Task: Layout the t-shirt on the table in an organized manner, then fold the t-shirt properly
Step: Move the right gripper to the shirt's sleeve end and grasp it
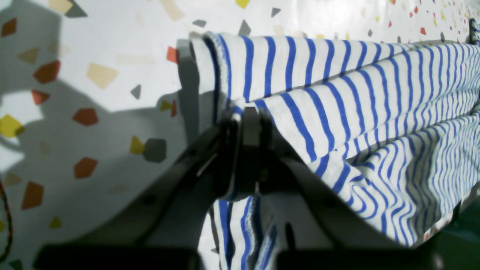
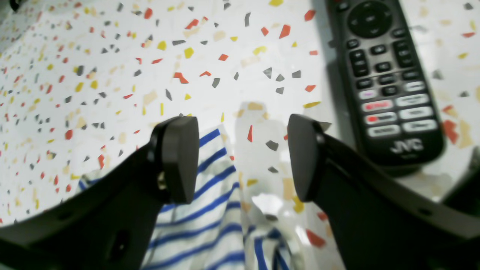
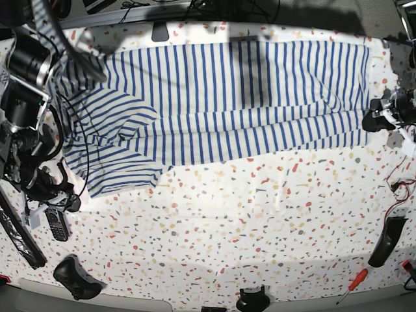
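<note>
The t-shirt lies spread on the table with its long axis running side to side across the far half in the base view, stripes crosswise to that axis, and 1 sleeve angling toward the near left. The left gripper reaches in low at the shirt's right end, jaws clamped on its folded hem; the right gripper hangs over the sleeve edge with its 2 fingers spread apart and holding nothing, just beside a black remote.
</note>
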